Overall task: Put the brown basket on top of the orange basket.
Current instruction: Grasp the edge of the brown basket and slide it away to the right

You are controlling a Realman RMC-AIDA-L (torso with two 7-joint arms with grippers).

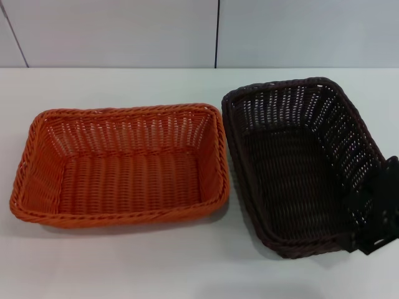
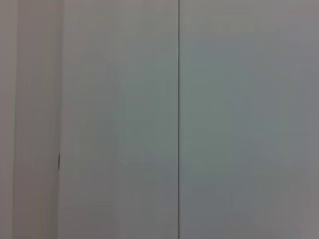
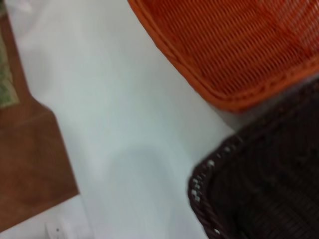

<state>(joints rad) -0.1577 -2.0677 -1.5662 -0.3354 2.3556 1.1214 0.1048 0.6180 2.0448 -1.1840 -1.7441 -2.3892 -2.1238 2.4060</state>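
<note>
Even bright light; blurred right wrist view.

The right gripper is cut off by the head view's right edge, and how its jaws stand cannot be told. It hides part of the brown basket at its near right rim. In the right wrist view, the orange basket and the brown basket both run out of frame, blurred.

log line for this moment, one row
stage: reaching | right gripper: on right side of brown basket, basket tilted | orange basket: flat on table, beside it | left arm: out of view
</note>
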